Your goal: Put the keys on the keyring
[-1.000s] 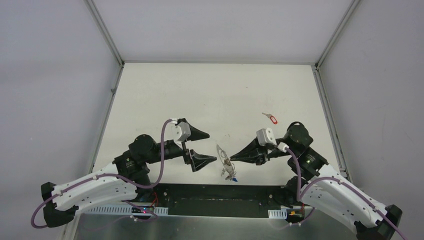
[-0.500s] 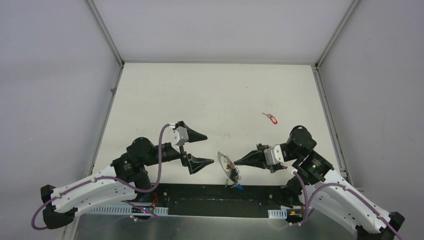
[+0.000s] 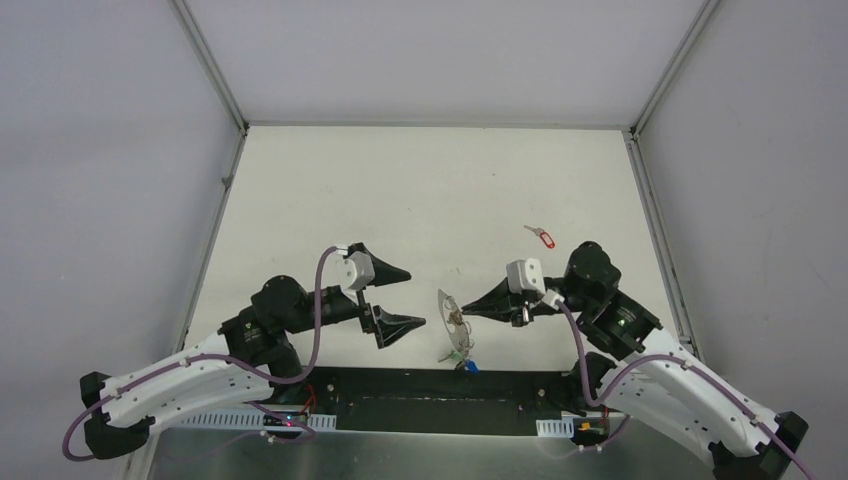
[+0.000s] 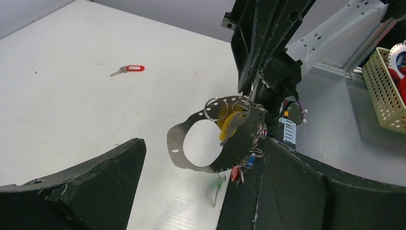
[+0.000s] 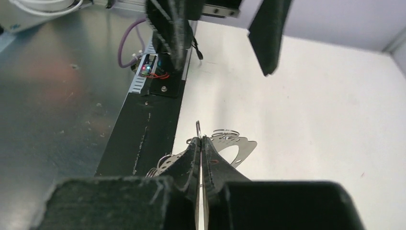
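Observation:
The keyring [image 4: 178, 143] is a flat silvery hoop with small holes along its rim, hanging upright in the air between the two arms [image 3: 452, 318]. Several keys dangle from it on small split rings: a yellow one [image 4: 229, 125], a blue one [image 4: 249, 162], a red one [image 4: 234, 173] and a green one [image 4: 219, 182]. My right gripper [image 3: 468, 312] is shut on the keyring's top edge [image 5: 239, 146]. My left gripper [image 3: 405, 297] stands open just left of the hoop, apart from it, its fingers [image 4: 95, 182] empty. A red-headed key [image 3: 541, 236] lies alone on the table.
A black strip [image 3: 420, 385] and a metal shelf [image 3: 400, 450] run along the near edge behind the arms. A yellow mesh basket [image 4: 383, 91] stands on that shelf. White walls close in the table's left, right and far sides.
The right wrist dipped and rolled half a second ago, then came back up; the keyring swung with it. The left gripper drew slightly back toward its base, still open.

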Robot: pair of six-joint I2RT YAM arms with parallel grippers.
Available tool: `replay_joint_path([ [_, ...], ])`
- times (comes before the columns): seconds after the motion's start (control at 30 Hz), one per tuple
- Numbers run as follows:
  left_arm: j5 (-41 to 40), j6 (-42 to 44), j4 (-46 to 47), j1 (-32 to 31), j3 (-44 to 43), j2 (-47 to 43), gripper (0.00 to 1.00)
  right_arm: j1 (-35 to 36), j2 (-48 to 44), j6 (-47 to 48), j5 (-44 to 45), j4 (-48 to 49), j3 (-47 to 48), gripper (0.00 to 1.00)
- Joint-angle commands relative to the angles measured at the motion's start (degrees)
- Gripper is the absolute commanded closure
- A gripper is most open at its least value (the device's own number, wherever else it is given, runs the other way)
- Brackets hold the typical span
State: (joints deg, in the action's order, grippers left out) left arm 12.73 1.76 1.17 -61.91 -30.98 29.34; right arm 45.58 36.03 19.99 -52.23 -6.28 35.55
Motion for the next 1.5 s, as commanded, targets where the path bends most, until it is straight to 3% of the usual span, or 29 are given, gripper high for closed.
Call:
replay_joint_path([
  [0.0,-5.1,-4.3,-3.1,-0.2,-2.2,-1.1,0.01,0.2,2.2,-13.8,11.4,0.3,5.5,1.0],
  [0.3,-13.2,-11.8,-9.5,-0.3,-2.9,-2.4,0.01,-0.9,7.0,-27.7,22.4,-2.2,9.1,1.0],
  [0.47,-19.7,-18.2,-15.0,-0.2,-3.6,-1.9,0.01,-4.5,9.6,-32.6,23.0,-4.9,11.7,1.0],
  [0.8,-24.2,-29.1,-23.6,-0.2,-5.3,4.4,0.01,-12.4,11.4,-32.0,26.7,-15.0,18.0,1.0],
  [0.93,-23.1,-32.6,-25.0,-0.1,-5.4,9.2,0.01,-13.1,11.1,-30.3,28.1,-17.1,20.6,1.0],
  [1.2,-18.7,-37.7,-24.5,1.5,-8.7,25.5,0.01,-13.2,7.8,-24.8,39.0,-24.9,28.7,1.0],
  [1.47,-4.9,-37.4,-23.1,9.2,-20.3,47.8,0.01,-13.2,1.3,-19.0,47.3,-26.8,35.6,1.0],
])
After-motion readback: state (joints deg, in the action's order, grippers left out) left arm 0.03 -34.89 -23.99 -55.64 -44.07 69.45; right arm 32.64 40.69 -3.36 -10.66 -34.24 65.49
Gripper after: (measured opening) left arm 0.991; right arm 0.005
